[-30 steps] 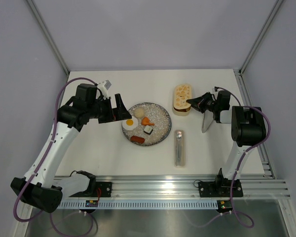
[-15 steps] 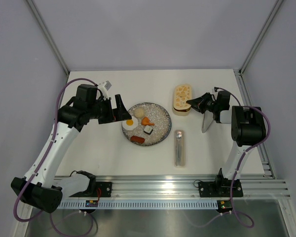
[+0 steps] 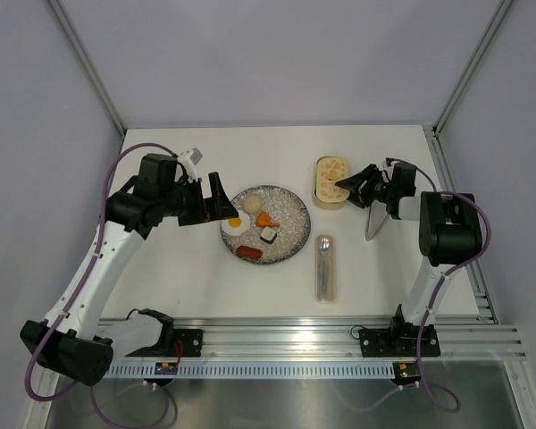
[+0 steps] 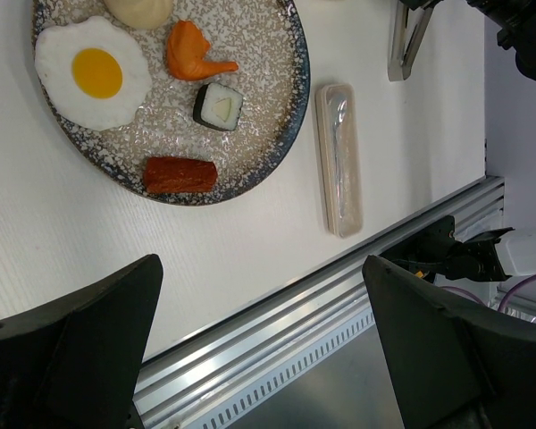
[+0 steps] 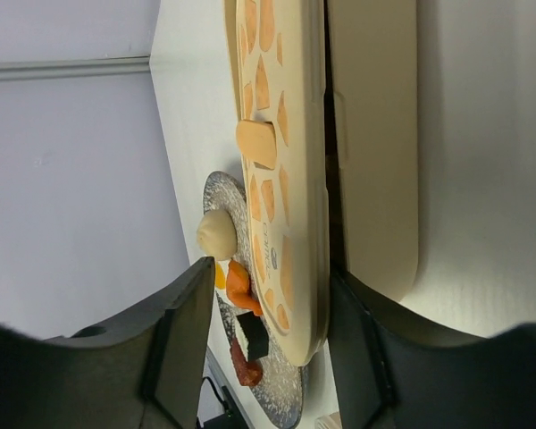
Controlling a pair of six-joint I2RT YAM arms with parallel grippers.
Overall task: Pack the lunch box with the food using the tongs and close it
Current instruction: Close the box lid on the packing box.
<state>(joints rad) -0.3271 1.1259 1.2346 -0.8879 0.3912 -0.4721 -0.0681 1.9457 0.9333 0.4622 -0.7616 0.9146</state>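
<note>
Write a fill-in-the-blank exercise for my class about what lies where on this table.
1. The fried egg lies on the speckled ___.
2. The number of sausages in view is ___.
3. The silver tongs lie on the white ___.
4. The left gripper is wide ___.
Missing words: plate; one; table; open.

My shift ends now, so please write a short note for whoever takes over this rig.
Left gripper: open, empty, beside the plate.
Right gripper: open, fingers either side of the edge of the lid.
The lid lies over the lunch box, with a gap between them.
Egg, bun, orange piece, sushi roll, sausage: all on the plate.
Tongs: on the table, right of the box, untouched.
Done: nothing packed. Left: lid off, take tongs, pack, close.
</note>
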